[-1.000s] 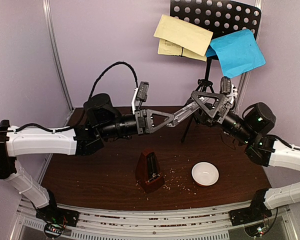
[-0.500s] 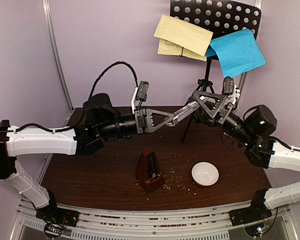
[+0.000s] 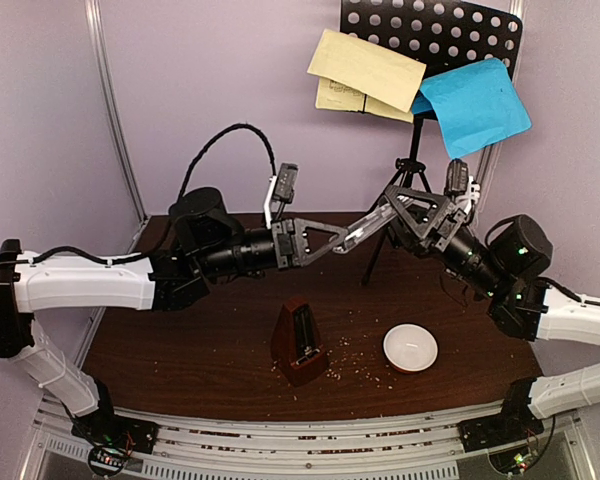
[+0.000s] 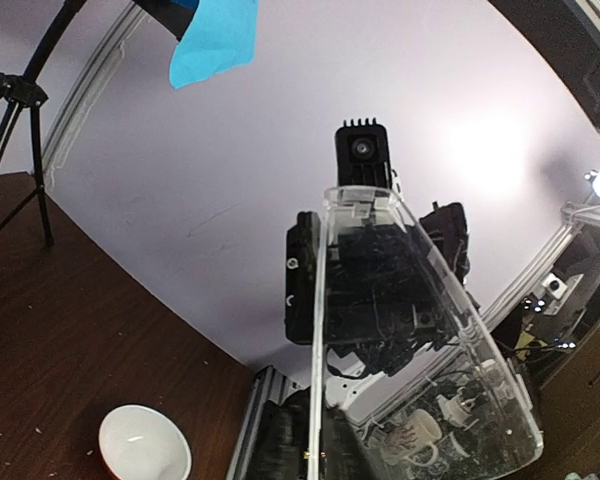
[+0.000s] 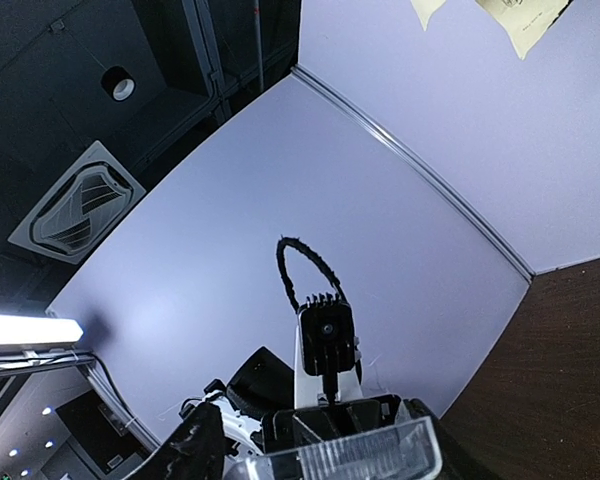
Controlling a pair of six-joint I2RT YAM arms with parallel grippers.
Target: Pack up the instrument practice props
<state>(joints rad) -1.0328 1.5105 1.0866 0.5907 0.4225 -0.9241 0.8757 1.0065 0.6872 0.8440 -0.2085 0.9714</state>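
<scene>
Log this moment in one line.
phase: cover handover, mid-air | left fingers: holding clear cover | right fingers: at its far end, grip unclear | metronome: uncovered on table

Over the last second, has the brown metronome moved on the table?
No. The brown metronome sits in the same spot, just left of the white bowl.

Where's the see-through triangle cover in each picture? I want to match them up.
Top external: the clear triangular cover is held up in the air, just right of the picture's middle.
Left wrist: it fills the lower middle of the picture, very close up.
Right wrist: only an edge shows, along the bottom.
Shared landmark: the dark brown table, lower left in the left wrist view and lower right in the right wrist view.
</scene>
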